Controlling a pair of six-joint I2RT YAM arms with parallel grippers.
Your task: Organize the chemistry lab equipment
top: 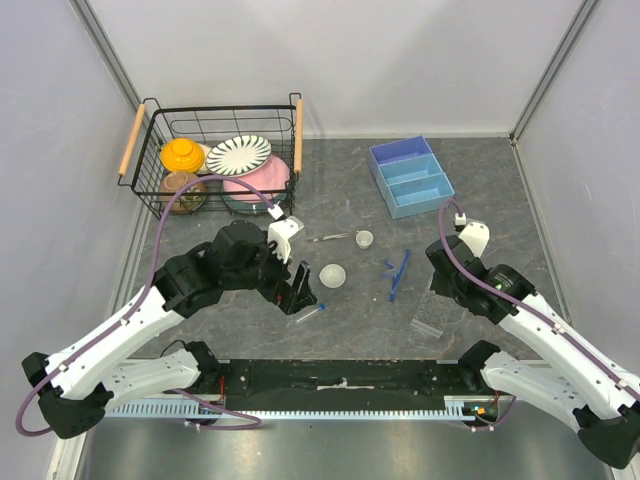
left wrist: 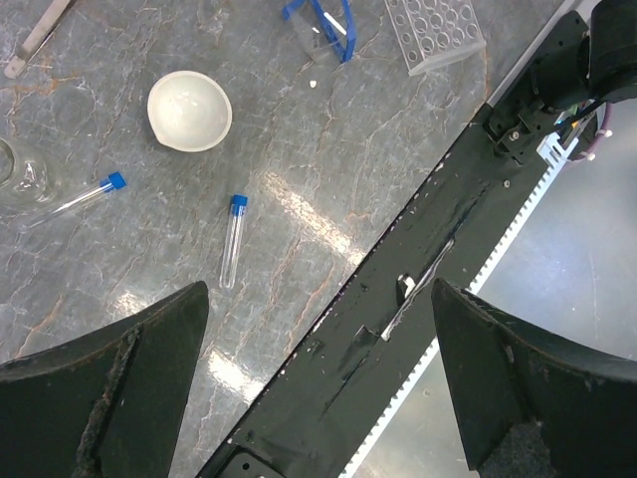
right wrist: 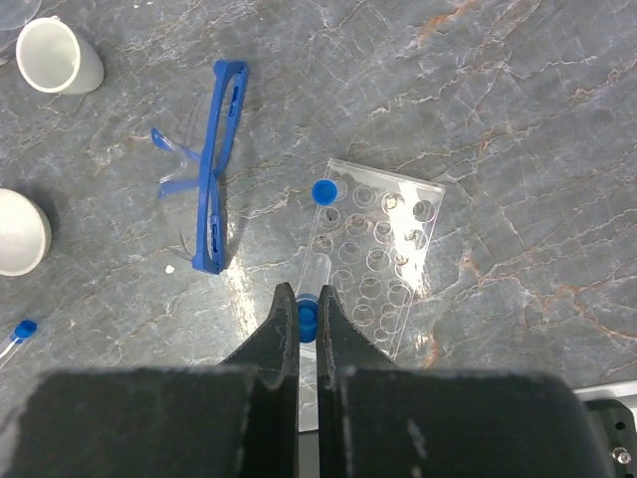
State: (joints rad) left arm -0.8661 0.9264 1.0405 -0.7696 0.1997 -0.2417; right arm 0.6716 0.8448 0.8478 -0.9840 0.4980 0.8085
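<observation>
Right claw (right wrist: 308, 297) almost closed, pinching a small clear blue-capped tube (right wrist: 311, 319) at its cap, over the near edge of the clear plastic tube rack (right wrist: 388, 249) on the grey worktop (right wrist: 518, 119), left claw (left wrist: 318, 291) spread wide, holding nothing

You are looking at a robot test cell set up as a chemistry bench. Confirm this from the following features.

- Enclosure: plain pale wall panels (top: 350, 60) held in metal frame posts (top: 108, 50) close off the 9, 12 and 3 o'clock sides.
- Work surface: the table (top: 480, 240) has a grey stone-pattern top.
- Robot mounting: at 6 o'clock a black rail (top: 340, 378) runs between the bases of the left arm (top: 120, 335) and the right arm (top: 560, 335).
- Lab items: a clear tube rack (right wrist: 383, 254), a blue-capped tube (left wrist: 232, 239) and a white dish (top: 332, 274) lie on the top.
- Other props: a wire basket (top: 215, 115) of crockery stands at 10 o'clock and a blue compartment tray (top: 410, 177) at 1 o'clock.
</observation>
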